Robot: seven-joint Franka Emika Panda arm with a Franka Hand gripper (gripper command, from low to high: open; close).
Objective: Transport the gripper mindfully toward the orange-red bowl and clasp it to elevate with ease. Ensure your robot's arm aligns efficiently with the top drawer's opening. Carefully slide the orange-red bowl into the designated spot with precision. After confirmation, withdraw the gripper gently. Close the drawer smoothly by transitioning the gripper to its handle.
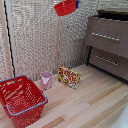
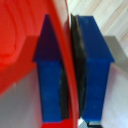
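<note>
The orange-red bowl [image 1: 64, 7] hangs high in the air at the top of the exterior view, tilted, well above the floor. Only the blue tips of my gripper [image 1: 76, 5] show there, at the bowl's rim on the exterior view's right. In the wrist view my gripper [image 2: 70, 75] is shut on the bowl [image 2: 20, 55]. Its rim runs between the two blue fingertips [image 2: 95, 70]. The top drawer [image 1: 107, 31] with its silver handle [image 1: 105, 36] is lower and off to the exterior view's right. Its front stands out further than the drawer below. The arm is out of view.
A large red mesh basket [image 1: 21, 100] stands on the wooden floor at the exterior view's lower left. A small pink cup [image 1: 46, 80] and a colourful packet [image 1: 69, 77] sit near the curtain wall. The lower drawer [image 1: 108, 60] is below the top one.
</note>
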